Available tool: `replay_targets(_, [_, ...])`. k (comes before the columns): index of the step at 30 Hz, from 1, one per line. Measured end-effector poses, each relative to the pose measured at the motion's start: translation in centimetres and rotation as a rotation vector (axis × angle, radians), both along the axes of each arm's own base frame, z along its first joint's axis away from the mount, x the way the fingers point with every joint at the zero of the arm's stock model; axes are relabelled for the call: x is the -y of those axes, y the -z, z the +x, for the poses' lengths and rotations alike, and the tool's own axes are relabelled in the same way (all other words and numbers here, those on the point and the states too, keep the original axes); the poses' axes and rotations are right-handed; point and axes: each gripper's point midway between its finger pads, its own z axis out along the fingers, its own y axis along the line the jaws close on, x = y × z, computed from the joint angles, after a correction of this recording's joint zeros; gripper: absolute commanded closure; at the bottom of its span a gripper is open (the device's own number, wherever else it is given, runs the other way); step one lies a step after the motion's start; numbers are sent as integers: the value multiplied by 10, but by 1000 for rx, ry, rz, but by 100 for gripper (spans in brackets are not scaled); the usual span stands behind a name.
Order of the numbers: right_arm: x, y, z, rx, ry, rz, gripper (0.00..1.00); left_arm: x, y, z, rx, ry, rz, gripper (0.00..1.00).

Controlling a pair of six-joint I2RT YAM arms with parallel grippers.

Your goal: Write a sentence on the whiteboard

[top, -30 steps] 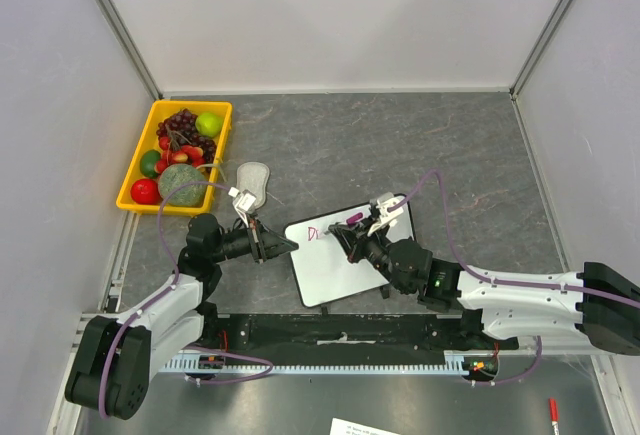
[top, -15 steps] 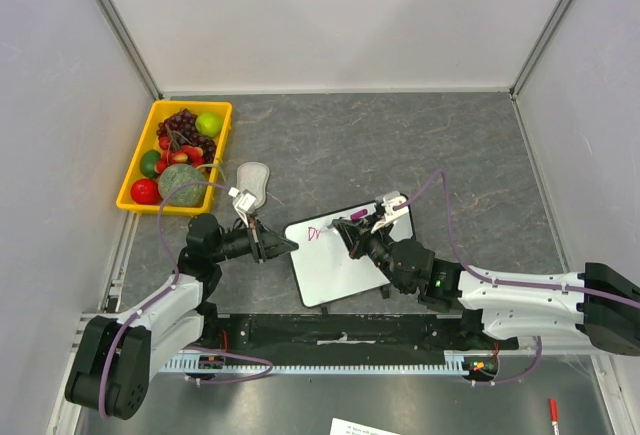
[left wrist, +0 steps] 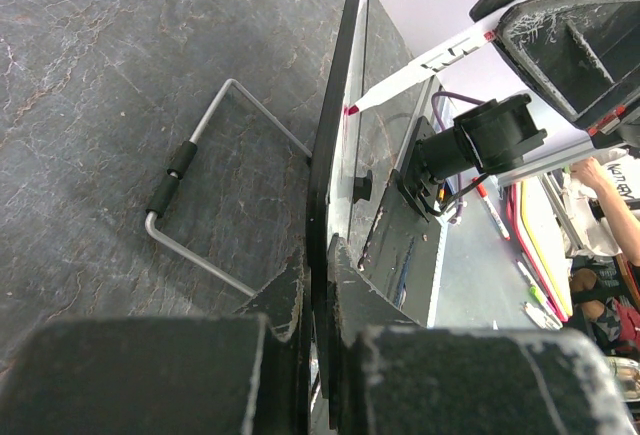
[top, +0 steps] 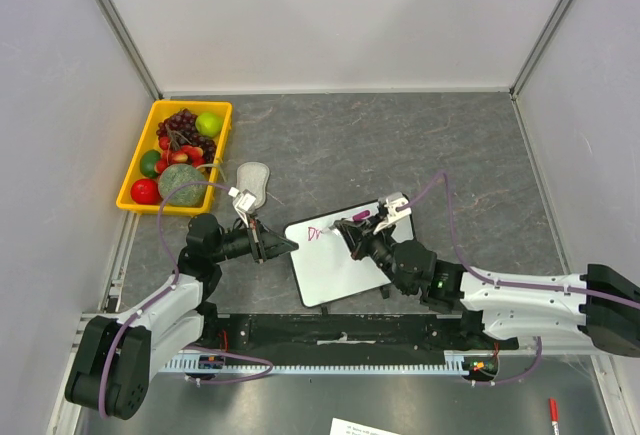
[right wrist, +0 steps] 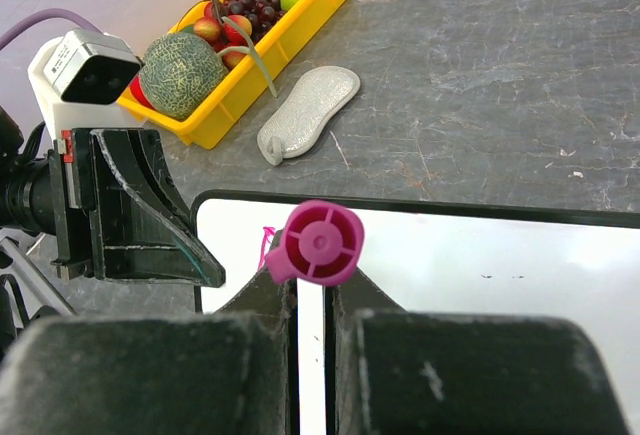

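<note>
Dark grey, stone-patterned table (top: 400,145), walled on three sides. Far left corner: yellow tray (top: 190,103) loaded with fruit (top: 180,183). Just beside its near right corner, a grey oval eraser pad (top: 254,177), lying flat. Near centre: whiteboard (top: 335,270), angled, its wire stand (left wrist: 200,205) resting on the tabletop behind it.

1 fixed camera hangs high behind the robot, looking down over the whole table (top: 400,145). The left wrist camera sits very close, sighting along the whiteboard (left wrist: 335,155) edge toward the right gripper (left wrist: 505,27). The right wrist camera peers past its marker (right wrist: 320,243) at the left gripper (right wrist: 210,273). All 3 views share the whiteboard.
</note>
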Motion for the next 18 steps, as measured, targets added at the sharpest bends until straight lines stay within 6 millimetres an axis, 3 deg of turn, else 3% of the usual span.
replay_targets(6, [6, 0, -2, 1, 1, 1, 100, 0, 0, 0, 0, 0, 0, 98])
replay_targets(12, [14, -14, -4, 16, 5, 40, 100, 0, 0, 0, 1, 0, 0, 98])
replay_targets(18, [13, -10, -4, 16, 2, 20, 100, 0, 0, 0, 1, 0, 0, 98])
